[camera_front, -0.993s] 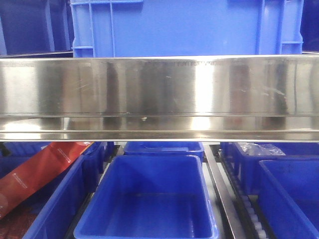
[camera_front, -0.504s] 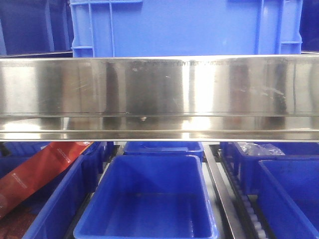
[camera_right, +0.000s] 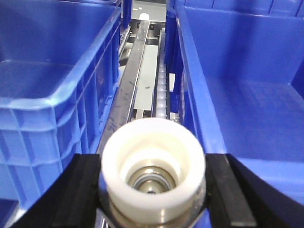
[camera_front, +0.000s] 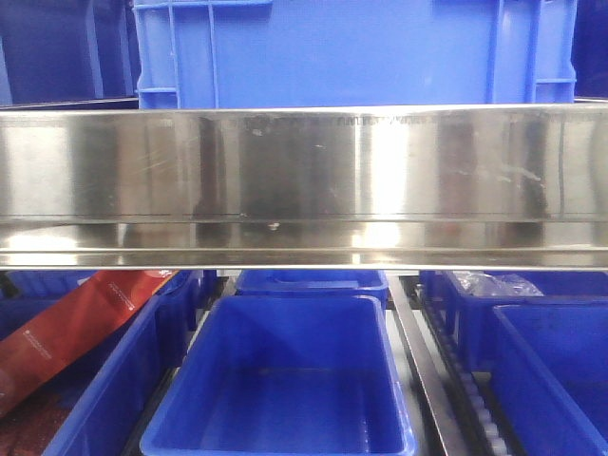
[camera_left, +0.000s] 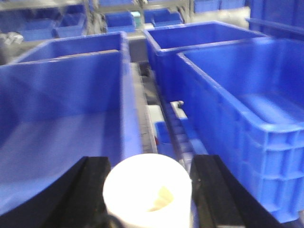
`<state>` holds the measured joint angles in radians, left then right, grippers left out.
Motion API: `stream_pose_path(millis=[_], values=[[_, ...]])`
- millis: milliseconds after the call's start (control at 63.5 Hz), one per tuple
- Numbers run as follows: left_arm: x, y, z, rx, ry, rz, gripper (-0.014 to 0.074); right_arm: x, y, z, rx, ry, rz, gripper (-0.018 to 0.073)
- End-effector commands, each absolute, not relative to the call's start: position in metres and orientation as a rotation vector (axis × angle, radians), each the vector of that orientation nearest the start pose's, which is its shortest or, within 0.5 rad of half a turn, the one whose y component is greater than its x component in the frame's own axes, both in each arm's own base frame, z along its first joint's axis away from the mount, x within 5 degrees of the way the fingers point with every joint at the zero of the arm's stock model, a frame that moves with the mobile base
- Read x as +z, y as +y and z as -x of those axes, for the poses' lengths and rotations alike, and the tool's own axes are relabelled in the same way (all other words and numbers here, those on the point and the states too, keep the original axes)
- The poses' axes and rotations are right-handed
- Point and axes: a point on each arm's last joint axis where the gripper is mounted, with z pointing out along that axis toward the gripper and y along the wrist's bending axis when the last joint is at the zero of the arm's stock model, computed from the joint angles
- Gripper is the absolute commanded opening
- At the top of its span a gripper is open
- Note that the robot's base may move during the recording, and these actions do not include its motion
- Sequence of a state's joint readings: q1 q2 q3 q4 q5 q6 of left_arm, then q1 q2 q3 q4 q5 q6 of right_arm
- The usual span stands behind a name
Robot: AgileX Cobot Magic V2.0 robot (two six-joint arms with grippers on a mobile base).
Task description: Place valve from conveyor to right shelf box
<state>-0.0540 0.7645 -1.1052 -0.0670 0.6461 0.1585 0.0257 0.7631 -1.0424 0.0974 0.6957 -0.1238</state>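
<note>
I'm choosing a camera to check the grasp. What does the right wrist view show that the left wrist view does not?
Right wrist only: the suction cup shows a metal core inside its white collar, and a roller track runs between blue crates. Left wrist only: small blue bins far behind; the white part there looks blurred, no metal seen. Both: a white round suction cup (right gripper, left gripper), blue crates alongside.

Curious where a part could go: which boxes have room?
The centre box is bare, between the steel beam and the roller track. A red packet crowds the left box; a plastic bag sits in the rear right box.
</note>
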Motion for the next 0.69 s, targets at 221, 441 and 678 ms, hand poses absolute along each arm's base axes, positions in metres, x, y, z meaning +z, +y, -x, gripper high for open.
stream_pose_path(millis=[221,441,678], values=[[0.517,-0.061,-0.202,-0.176,1.655,-0.34,-0.0111,0.507,0.024,-0.167,0.105,1.671,0.174,-0.0154],[0.53,-0.117,-0.272,-0.262,1.64,-0.437,-0.0111,0.529,0.069,-0.223,0.23,1.661,0.313,-0.0154],[0.484,-0.156,-0.349,-0.29,1.757,-0.469,-0.0111,0.506,0.124,-0.293,0.302,1.743,0.422,-0.0154]])
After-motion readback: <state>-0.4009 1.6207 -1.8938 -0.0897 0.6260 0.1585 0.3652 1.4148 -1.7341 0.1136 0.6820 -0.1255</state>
